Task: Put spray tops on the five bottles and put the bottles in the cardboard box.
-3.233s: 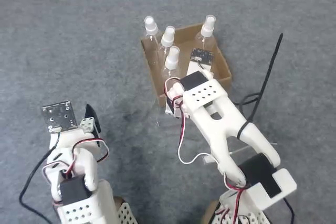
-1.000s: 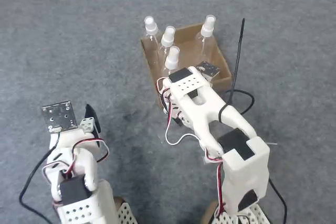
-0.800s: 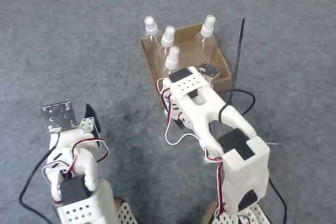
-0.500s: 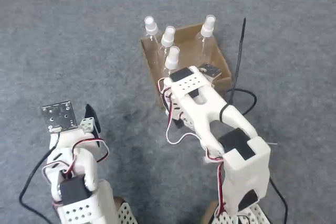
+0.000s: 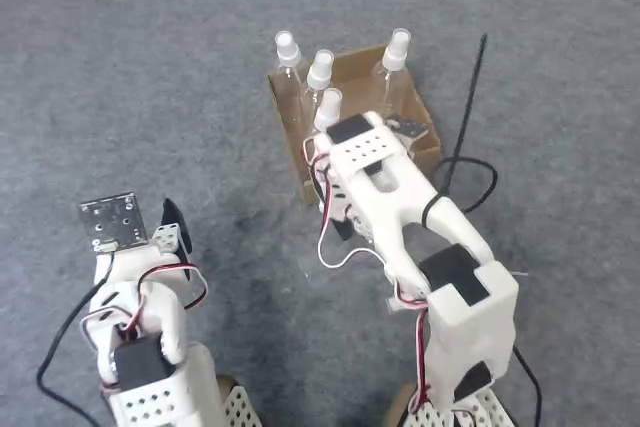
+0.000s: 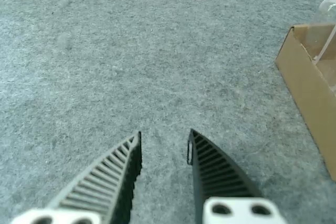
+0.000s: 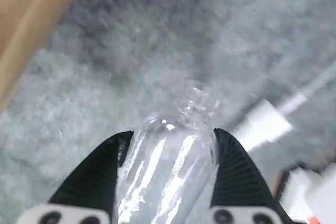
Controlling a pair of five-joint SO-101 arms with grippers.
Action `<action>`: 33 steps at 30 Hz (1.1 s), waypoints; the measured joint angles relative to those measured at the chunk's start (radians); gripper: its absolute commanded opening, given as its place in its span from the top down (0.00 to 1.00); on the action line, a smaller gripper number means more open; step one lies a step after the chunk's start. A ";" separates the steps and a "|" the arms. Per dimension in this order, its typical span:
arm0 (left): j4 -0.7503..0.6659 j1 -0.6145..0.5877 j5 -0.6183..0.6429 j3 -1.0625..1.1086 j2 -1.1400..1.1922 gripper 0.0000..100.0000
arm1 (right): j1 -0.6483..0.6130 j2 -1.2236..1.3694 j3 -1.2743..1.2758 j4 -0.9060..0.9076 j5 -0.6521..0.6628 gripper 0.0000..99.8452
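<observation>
High view, hidden: the right arm [image 5: 400, 207] leans over the near wall of the cardboard box [image 5: 287, 132]. Its white casing covers its gripper and whatever that carries.
High view, around: four capped bottles [image 5: 320, 69] stand upright at the box's far end, beyond the arm. Can't tell whether the outermost one is inside the wall or just outside it. A black cable [image 5: 468, 117] arcs up beside the arm.
Left wrist view, gripper: the left gripper [image 6: 165, 135] has its fingers spread with nothing between them, low over the grey felt desk [image 6: 105, 51].
Left wrist view, cut off: a corner of the box lies ahead of the fingertips and off to one side, cropped by the frame edge. A clear bottle behind it is barely readable.
Right wrist view, gripper: the right gripper [image 7: 172, 135] pinches an uncapped bottle [image 7: 178, 166], its open neck pointing out past the fingertips.
Right wrist view, around: a loose spray top [image 7: 265, 124], white and blurred, lies on the desk just beyond the fingertips, to one side. The brown box wall is on the other side, cut off.
</observation>
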 measured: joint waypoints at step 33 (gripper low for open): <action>0.000 0.000 0.000 0.000 0.000 0.86 | 0.104 -0.595 0.190 0.146 0.744 0.94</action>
